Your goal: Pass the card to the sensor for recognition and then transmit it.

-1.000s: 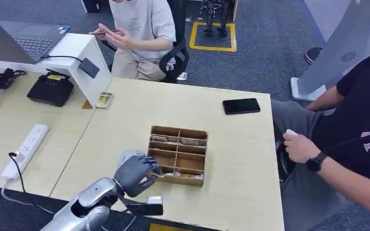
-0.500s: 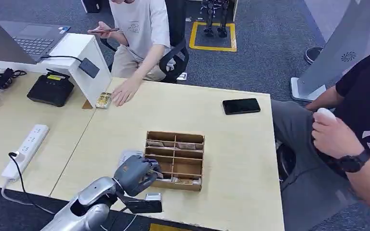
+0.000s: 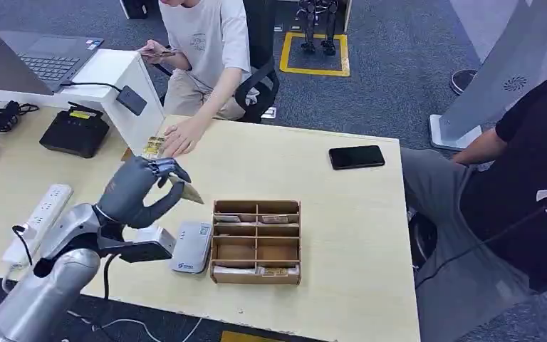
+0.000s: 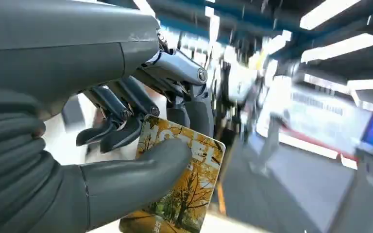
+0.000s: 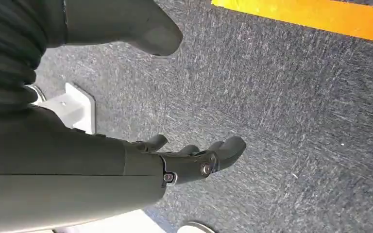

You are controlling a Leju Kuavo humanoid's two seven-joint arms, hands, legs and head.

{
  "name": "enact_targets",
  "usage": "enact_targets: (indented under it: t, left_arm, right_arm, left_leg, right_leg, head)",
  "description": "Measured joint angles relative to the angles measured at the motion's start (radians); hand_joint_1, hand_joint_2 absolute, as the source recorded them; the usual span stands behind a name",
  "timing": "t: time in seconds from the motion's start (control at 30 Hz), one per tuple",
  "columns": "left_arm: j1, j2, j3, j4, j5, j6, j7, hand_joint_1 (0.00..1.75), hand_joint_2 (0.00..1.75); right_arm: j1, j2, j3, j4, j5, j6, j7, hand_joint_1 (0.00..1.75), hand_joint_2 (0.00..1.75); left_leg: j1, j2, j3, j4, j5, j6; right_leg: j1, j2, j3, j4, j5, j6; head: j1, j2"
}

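My left hand (image 3: 139, 191) is raised above the table, left of the wooden card box (image 3: 256, 241), and pinches a card (image 3: 189, 192) between thumb and fingers. Up close, the card (image 4: 184, 189) shows yellow autumn trees and sits under the thumb of my left hand (image 4: 126, 145). The white card sensor (image 3: 191, 246) lies flat on the table just below and right of the hand, beside the box. My right hand (image 5: 194, 158) hangs over grey carpet with its fingers apart and nothing in it.
A person seated at the far side rests a hand (image 3: 179, 137) on the table near a small card stack (image 3: 153, 147). A black phone (image 3: 357, 157) lies far right. Another person (image 3: 534, 178) sits at the right. A power strip (image 3: 39, 217) and a black device (image 3: 76, 132) occupy the left desk.
My left hand has lifted out of the card box with a card and moved up and left. The card box shifted slightly. The person on the right raised their hand out of view.
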Motion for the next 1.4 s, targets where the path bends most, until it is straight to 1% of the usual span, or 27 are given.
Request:
enact_targets:
  t: [0.1,0.13,0.2,0.4,0.43,0.5,0.57,0.67,0.73,0.77,0.83,0.9,0.97,1.07,1.2,1.3,1.4]
  left_arm:
    - [-0.066,0.064,0.098,-0.037,0.036,-0.034,0.014,1.75,1.75]
    - [-0.082,0.077,0.13,-0.048,0.038,-0.045,0.014,1.75,1.75]
    - [-0.099,0.099,0.17,-0.063,0.039,-0.056,0.014,1.75,1.75]
    - [-0.107,0.118,0.22,-0.087,0.012,-0.059,0.011,1.75,1.75]
    - [-0.108,0.119,0.224,-0.087,-0.002,-0.051,0.015,1.75,1.75]
    - [-0.108,0.125,0.224,-0.087,-0.056,-0.038,0.046,1.75,1.75]
    - [-0.109,0.122,0.223,-0.082,-0.148,-0.023,0.099,1.75,1.75]
    - [-0.116,0.112,0.211,-0.019,-0.319,0.02,0.203,1.75,1.75]
    - [-0.122,0.102,0.187,0.052,-0.479,0.089,0.279,1.75,1.75]
    - [-0.123,0.099,0.181,0.08,-0.512,0.111,0.29,1.75,1.75]
    - [-0.126,0.095,0.167,0.124,-0.526,0.138,0.295,1.75,1.75]
    - [-0.127,0.092,0.161,0.151,-0.534,0.137,0.299,1.75,1.75]
    - [-0.129,0.089,0.156,0.172,-0.573,0.124,0.334,1.75,1.75]
    - [-0.131,0.082,0.144,0.208,-0.588,0.122,0.354,1.75,1.75]
    - [-0.132,0.034,0.139,0.289,-0.611,0.14,0.4,1.75,1.75]
    - [-0.132,0.013,0.13,0.326,-0.615,0.148,0.404,1.75,1.75]
    - [-0.129,0.004,0.122,0.338,-0.615,0.147,0.405,1.75,1.75]
  right_arm:
    - [0.009,-0.001,-0.008,0.0,-0.001,0.0,-0.015,0.0,1.75]
    - [0.012,-0.001,-0.01,0.0,-0.001,0.0,-0.017,0.0,1.75]
    - [0.016,-0.001,-0.013,0.0,-0.001,0.0,-0.018,0.0,1.75]
    - [0.016,-0.001,-0.021,0.0,-0.001,0.0,-0.018,0.0,1.75]
    - [0.016,-0.001,-0.022,0.0,-0.001,0.001,-0.018,0.0,1.75]
    - [0.016,-0.001,-0.024,0.0,0.0,0.003,-0.018,0.0,1.75]
    - [0.015,-0.002,-0.024,0.0,0.0,0.005,-0.014,0.0,1.75]
    - [0.013,-0.003,-0.023,0.0,0.0,0.005,-0.012,0.0,1.75]
    - [0.011,-0.003,-0.022,0.0,0.0,0.004,-0.011,0.0,1.75]
    - [0.01,-0.003,-0.022,0.0,0.0,0.004,-0.011,0.0,1.75]
    - [0.009,-0.004,-0.021,0.0,0.0,0.004,-0.009,0.0,1.75]
    - [0.009,-0.005,-0.02,0.0,0.0,0.004,-0.008,0.0,1.75]
    - [0.009,-0.006,-0.016,0.0,0.0,0.004,-0.005,0.0,1.75]
    - [0.008,-0.008,-0.011,0.0,0.0,0.004,-0.001,0.0,1.75]
    - [0.003,-0.009,0.003,0.0,0.0,0.003,0.007,0.0,1.75]
    - [0.003,-0.009,0.005,0.0,0.0,0.003,0.007,0.0,1.75]
    - [0.003,-0.011,0.012,0.0,0.0,0.001,0.006,0.0,1.75]
  left_leg:
    - [0.0,0.0,0.0,0.0,0.0,0.0]
    - [0.0,0.0,0.0,0.0,0.0,0.0]
    - [0.0,0.0,0.0,0.0,0.0,0.0]
    - [-0.001,0.0,0.0,0.0,0.0,0.0]
    - [-0.001,0.0,0.0,0.0,0.0,0.0]
    - [-0.001,0.0,0.0,0.0,0.0,0.0]
    - [-0.001,0.0,0.0,0.0,0.0,0.0]
    - [-0.001,0.0,0.0,0.0,0.0,0.0]
    - [-0.001,0.0,0.0,0.0,0.001,-0.001]
    - [-0.001,0.0,0.0,0.0,0.001,-0.001]
    - [-0.001,0.0,0.0,0.0,0.001,-0.001]
    - [-0.001,0.0,0.0,0.0,0.001,-0.001]
    - [-0.001,0.0,0.0,0.0,0.0,-0.001]
    - [-0.001,0.0,0.0,0.0,0.0,-0.001]
    - [-0.001,0.0,0.0,0.0,0.0,-0.001]
    - [-0.001,0.0,0.0,0.0,0.0,-0.001]
    - [-0.001,0.0,0.0,0.0,0.0,-0.001]
  right_leg:
    - [0.0,0.0,0.0,0.0,0.0,0.0]
    - [0.0,0.0,0.0,0.0,0.0,0.0]
    - [0.0,0.0,0.0,0.0,0.0,0.0]
    - [-0.001,0.0,0.0,0.0,0.0,0.0]
    - [-0.001,0.0,0.0,0.0,0.0,0.0]
    - [-0.001,0.0,0.0,0.0,0.0,0.0]
    - [-0.001,0.0,0.0,-0.001,0.0,0.0]
    - [-0.001,0.0,0.0,-0.001,0.0,0.0]
    - [-0.001,0.0,0.0,0.0,0.0,0.0]
    - [-0.001,0.0,0.0,0.0,0.0,0.0]
    - [-0.001,0.0,0.0,0.0,0.0,0.0]
    - [-0.001,0.0,-0.001,0.0,0.0,0.0]
    - [-0.001,0.001,-0.001,0.0,0.0,0.0]
    - [-0.001,0.0,-0.001,-0.001,0.0,0.0]
    - [-0.001,0.0,-0.001,-0.001,0.0,0.0]
    - [-0.001,0.0,-0.001,-0.001,0.0,0.0]
    - [-0.001,0.0,-0.001,-0.001,0.0,0.0]
  head:
    - [0.0,0.0]
    - [0.0,0.0]
    - [0.0,0.0]
    - [0.0,0.0]
    - [0.0,0.0]
    - [0.0,0.0]
    - [0.0,0.0]
    - [0.0,0.0]
    - [0.0,0.0]
    - [0.0,0.0]
    - [0.0,0.0]
    - [0.0,0.0]
    - [0.0,0.0]
    - [0.0,0.0]
    - [0.0,0.0]
    - [0.0,0.0]
    - [0.0,0.0]
